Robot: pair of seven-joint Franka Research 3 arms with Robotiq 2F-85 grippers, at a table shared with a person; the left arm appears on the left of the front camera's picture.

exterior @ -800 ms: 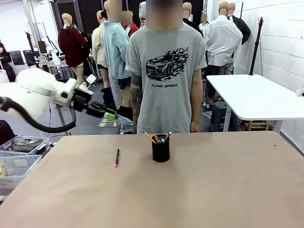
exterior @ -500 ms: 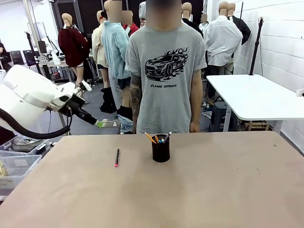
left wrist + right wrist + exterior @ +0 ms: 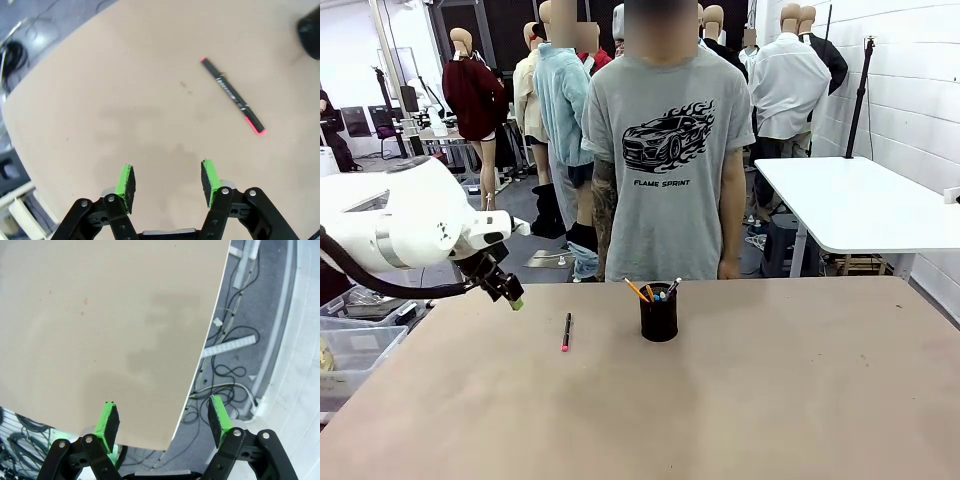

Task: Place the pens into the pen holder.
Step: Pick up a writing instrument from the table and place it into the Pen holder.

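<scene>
Left tool [image 3: 167, 175] agape near table [image 3: 125, 100] edge, black pen [image 3: 233, 96] well clear

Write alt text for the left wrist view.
The left tool, jaws open and empty, hangs above the tan table. A black pen with pink ends lies flat ahead of it, and the pen holder shows at the top right corner.

Pen holder [image 3: 310, 27] cut off by the top-right corner of the left wrist view, just a dark curved edge. In the front view, pens [image 3: 653, 292] standing inside too small to tell apart, lower lengths hidden. Left end effector [image 3: 512, 298] foreshortened there, gap unreadable.
</scene>
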